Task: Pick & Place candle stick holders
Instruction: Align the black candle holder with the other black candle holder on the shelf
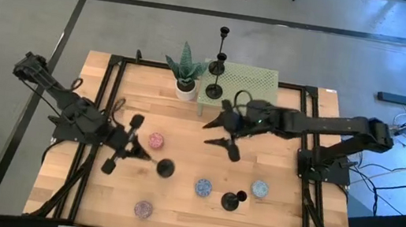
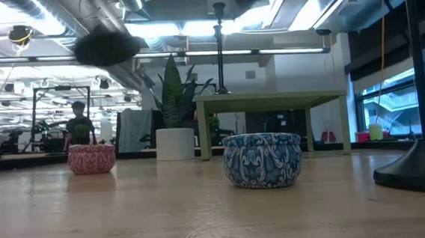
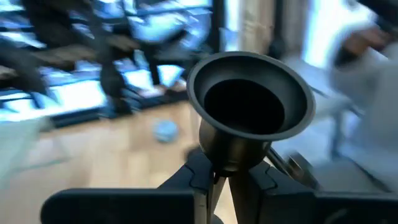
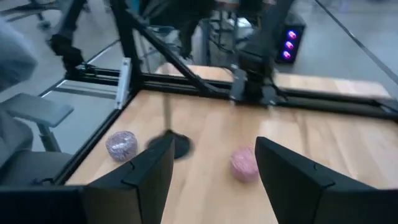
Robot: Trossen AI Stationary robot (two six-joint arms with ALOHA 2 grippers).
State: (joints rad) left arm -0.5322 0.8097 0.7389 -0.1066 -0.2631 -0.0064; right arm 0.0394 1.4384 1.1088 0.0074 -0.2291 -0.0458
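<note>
- Nearest the front edge of the wooden table [image 1: 267, 226], seen from above, a small purple patterned tin [image 1: 143, 209] is placed, left of centre.
- Just behind it, right of centre, a black candle stick holder [image 1: 232, 201] is seen upright on its round base, between a blue patterned tin [image 1: 203, 187] and a pale blue tin [image 1: 259, 189].
- At table height the blue patterned tin is shown close and central, with the dark round base of that holder at the right edge.
- On the left side, the left gripper [image 1: 136, 149] is seen above the table, its jaws pressed together on the stem of a second candle stick holder [image 1: 164, 168]; that holder is held tilted, its round base pointing toward the table's middle. In the left wrist view its cup top fills the picture, the stem pinched between the dark fingers [image 3: 193, 180].
- Just behind the left gripper a pink tin [image 1: 156, 140] is found.
- Toward the middle, the right gripper [image 1: 223, 132] is held over the table with its jaws spread and nothing between them.
- Farther back, a green raised platform [image 1: 251, 84] is set against the rear edge; a third holder [image 1: 212, 90] is placed on its left part.
- Left of the platform a spiky green plant [image 1: 186, 67] is seen in a white pot.
- Farthest off, at the table's rear edge, a fourth holder [image 1: 224, 32] is seen; what it rests on cannot be told.
- In the room beyond, a person [image 2: 80, 128] is visible far off.
</note>
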